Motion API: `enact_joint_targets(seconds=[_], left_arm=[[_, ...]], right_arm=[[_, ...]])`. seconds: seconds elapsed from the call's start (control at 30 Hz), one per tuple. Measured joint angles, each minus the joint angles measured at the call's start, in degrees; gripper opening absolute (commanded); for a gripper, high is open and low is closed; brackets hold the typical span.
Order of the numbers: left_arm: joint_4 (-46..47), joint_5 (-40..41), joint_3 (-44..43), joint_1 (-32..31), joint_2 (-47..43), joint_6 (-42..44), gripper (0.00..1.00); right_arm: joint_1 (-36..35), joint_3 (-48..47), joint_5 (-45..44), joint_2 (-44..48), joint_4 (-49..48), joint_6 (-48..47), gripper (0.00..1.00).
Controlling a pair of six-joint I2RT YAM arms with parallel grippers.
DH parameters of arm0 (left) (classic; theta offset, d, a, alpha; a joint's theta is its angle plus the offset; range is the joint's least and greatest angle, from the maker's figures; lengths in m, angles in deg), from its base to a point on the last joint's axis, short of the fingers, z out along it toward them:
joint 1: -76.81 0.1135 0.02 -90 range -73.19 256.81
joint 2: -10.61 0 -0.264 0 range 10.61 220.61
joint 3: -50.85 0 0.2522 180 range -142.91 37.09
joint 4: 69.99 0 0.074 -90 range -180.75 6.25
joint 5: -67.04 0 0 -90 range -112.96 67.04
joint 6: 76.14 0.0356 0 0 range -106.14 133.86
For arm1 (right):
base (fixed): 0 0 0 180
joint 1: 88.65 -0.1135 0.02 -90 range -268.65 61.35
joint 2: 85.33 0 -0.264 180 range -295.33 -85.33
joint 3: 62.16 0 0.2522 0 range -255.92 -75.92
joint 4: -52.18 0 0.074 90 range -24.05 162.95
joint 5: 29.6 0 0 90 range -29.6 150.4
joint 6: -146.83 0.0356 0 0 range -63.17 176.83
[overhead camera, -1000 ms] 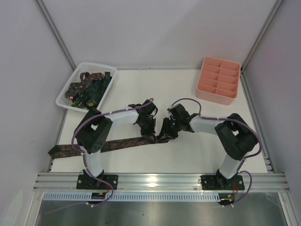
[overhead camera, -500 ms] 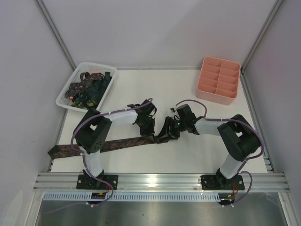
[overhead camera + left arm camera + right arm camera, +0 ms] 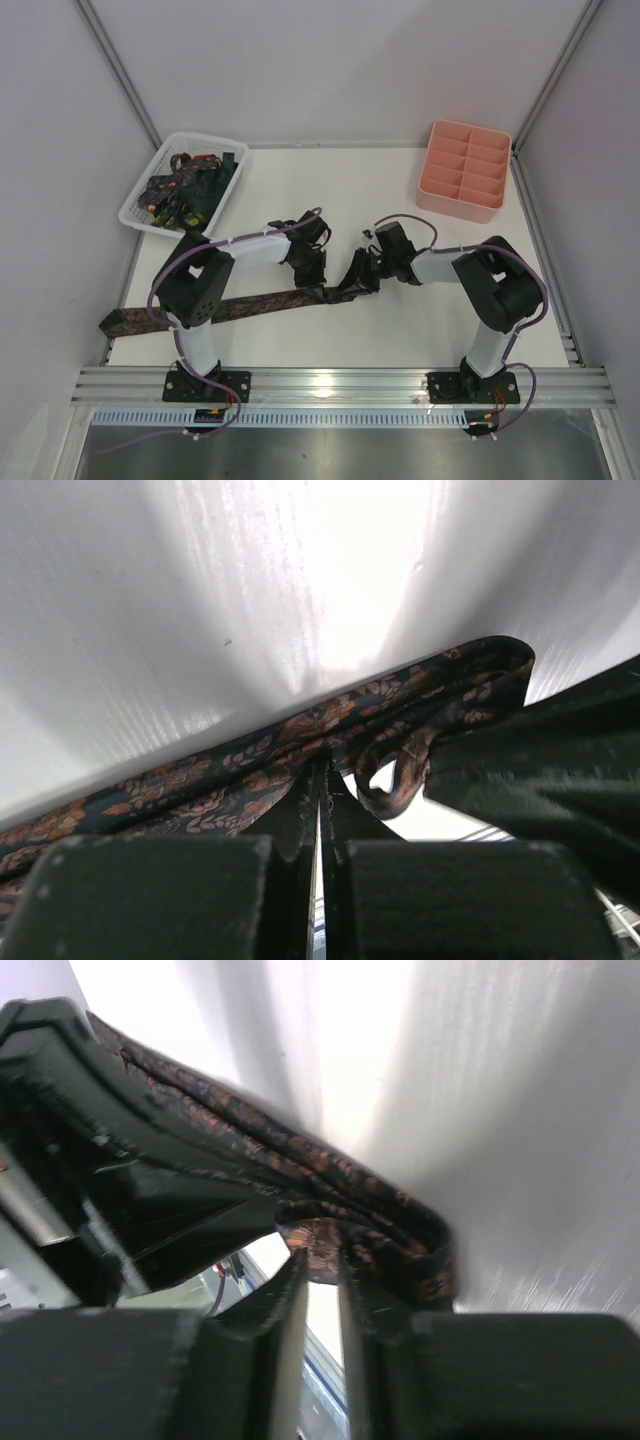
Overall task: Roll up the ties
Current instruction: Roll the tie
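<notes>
The brown tie [image 3: 230, 307] lies flat across the table [image 3: 420, 320], a long strip that begins at the left edge and rises a little toward the middle, where its end is folded back on itself into a small curl. From the left wrist camera I see this fold clearly: the patterned fabric doubles over and one loose loop of it stands up beside the fingertips. The left gripper [image 3: 320, 290] is at this folded end, its two fingers pressed fully together and pinching the fabric of the tie at their tips. The right gripper [image 3: 345, 290] comes from the other side and is just beside the left one, at the same fold. In its own camera the jaws are nearly together, with only a thin slit of light between them, and the curled edge of the tie sits right at their tips. I cannot tell if they really hold it. Far from here, at the back left of the table, the green ties [image 3: 190, 195] lie heaped in the white basket [image 3: 135, 207]. The pink tray [image 3: 455, 205] is at the back right, well apart from both arms.
</notes>
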Motion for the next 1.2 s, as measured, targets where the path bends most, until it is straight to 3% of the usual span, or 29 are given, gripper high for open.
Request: enact_joint_targets(seconds=[0.2,0.37,0.57,1.0,1.1,1.2], left_arm=[[-2.3,1.7,-0.2,0.0,-1.1,-0.1,0.0],[-3.7,1.7,-0.3,0.0,-3.8,-0.9,0.01],[-2.2,-1.8,-0.6,-0.3,-5.2,-2.6,0.0],[-0.4,-3.3,-2.2,-0.5,-0.5,-3.1,0.01],[-0.4,-3.3,-2.2,-0.1,0.3,-3.0,0.01],[-0.4,-3.3,-2.2,0.6,0.7,-3.0,0.01]], right_arm=[[0.1,0.0,0.2,-2.8,-1.0,0.9,0.07],[0.4,-0.1,0.4,-3.7,-1.5,1.6,0.07],[0.5,-0.5,0.7,-3.7,-1.4,1.9,0.25],[4.5,-2.8,-0.5,4.0,9.5,-1.0,0.35],[6.7,-3.4,-0.4,6.7,13.1,-4.0,0.48],[9.0,-4.2,1.0,6.5,15.6,-8.4,0.54]])
